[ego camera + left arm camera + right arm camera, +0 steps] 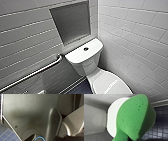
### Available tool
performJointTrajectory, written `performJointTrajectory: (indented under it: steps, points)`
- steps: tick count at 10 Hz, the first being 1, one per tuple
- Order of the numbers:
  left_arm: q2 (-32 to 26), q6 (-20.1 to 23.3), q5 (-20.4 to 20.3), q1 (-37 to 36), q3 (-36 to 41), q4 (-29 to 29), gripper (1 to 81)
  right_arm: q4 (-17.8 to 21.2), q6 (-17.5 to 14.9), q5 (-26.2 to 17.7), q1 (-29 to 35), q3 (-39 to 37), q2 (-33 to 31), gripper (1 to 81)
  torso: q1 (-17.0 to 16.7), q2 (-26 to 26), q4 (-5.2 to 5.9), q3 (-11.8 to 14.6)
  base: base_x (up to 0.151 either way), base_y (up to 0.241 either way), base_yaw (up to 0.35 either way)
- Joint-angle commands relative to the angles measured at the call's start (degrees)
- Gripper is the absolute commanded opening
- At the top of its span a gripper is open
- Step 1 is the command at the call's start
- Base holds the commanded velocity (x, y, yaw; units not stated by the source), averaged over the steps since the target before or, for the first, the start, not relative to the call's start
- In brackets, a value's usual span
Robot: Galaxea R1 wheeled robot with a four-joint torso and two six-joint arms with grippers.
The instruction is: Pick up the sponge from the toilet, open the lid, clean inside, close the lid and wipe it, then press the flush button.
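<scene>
Clamping the narrow middle of the sponge [134, 117], the fingers of the right gripper [129, 139] were together on it. I judged this from the way the pad narrowed and folded there, because the fingers themselves were mostly hidden behind the green foam. I think it was gripped at the middle so that the broad face was free for wiping. The sponge was bright green and thick, with rounded edges and many small pores. It bent in a soft curve, so it probably gives easily under pressure. It hung off any surface, in front of the lid [111, 119], which was white, glossy and closed on the toilet [83, 67]. Whether the foam touched the lid, I could not tell. With the lid down, the step could be the one before opening or the wiping of the lid; the pictures did not decide this.

Further out, the flush button [86, 49] sat dark and round in the centre of the tank top [80, 55], with no arm near it. A metal grab bar [32, 73] ran along the tiled wall on the robot's left. A grey recess [71, 21] was set in the wall above the tank, and the floor [80, 89] beside the bowl was of dark blue tiles.
</scene>
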Motion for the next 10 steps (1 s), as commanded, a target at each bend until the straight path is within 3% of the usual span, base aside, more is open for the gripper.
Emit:
performJointTrajectory:
  steps: [1,2,5,8,10]
  points:
    - [-0.69,0.38,4.5,-0.32,0.26,0.28,81.1,3.93,-5.59,-9.49,15.05,4.19,-2.33,1.0,0.0,0.0,0.0,0.0,0.0,0.0,0.0]
    - [-0.78,0.38,4.5,-0.32,0.18,0.28,81.1,8.9,-6.2,-14.73,21.93,1.39,-0.24,1.0,0.0,0.0,0.0,0.0,0.0,0.0,0.0]
    - [-0.87,0.3,4.5,-0.32,0.18,0.1,81.1,19.13,-9.37,-25.4,35.39,-7.85,8.13,1.0,0.0,0.0,0.0,0.0,0.0,0.0,0.0]
    - [-0.96,0.3,4.59,-0.32,0.18,-0.07,81.1,24.23,-9.37,-35.68,42.78,-22.79,19.29,1.0,0.0,0.0,0.0,-0.02,0.0,0.0,0.0]
    - [-0.96,0.3,4.59,-0.4,-0.35,-0.25,81.1,24.58,-9.37,-40.34,44.98,-30.0,25.36,1.0,0.0,0.0,0.0,-0.02,0.0,0.0,0.0]
